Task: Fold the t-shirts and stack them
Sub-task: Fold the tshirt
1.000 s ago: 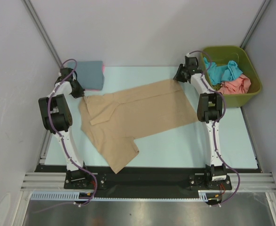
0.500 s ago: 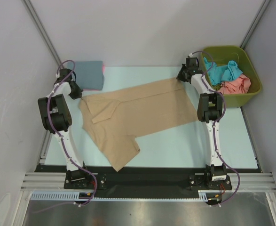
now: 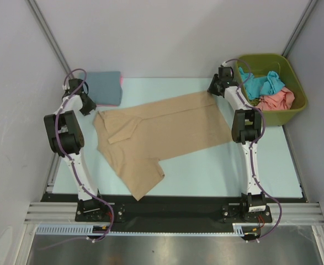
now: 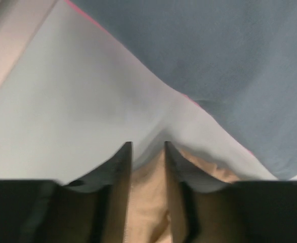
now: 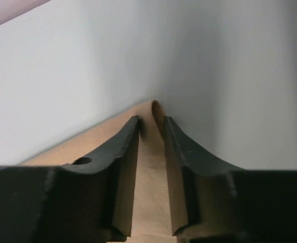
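Top view: tan shirt [image 3: 162, 130] spread on the table [image 3: 217, 165]; far-right bin [image 3: 264, 57] holds a teal shirt [image 3: 261, 83] and a salmon shirt [image 3: 277, 99] (both crumpled). Left wrist: left gripper [image 4: 147, 152] parted over tan cloth, blue shirt [image 4: 229, 66] beyond. Right wrist: right gripper [image 5: 151, 124] slightly parted, tan corner between its fingers.

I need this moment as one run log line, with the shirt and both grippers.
tan t-shirt: spread flat | left gripper: open, at shirt corner | right gripper: open, at shirt corner

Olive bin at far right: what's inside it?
Inside the olive bin lie a crumpled teal t-shirt and a salmon t-shirt. Anything beneath them is covered.
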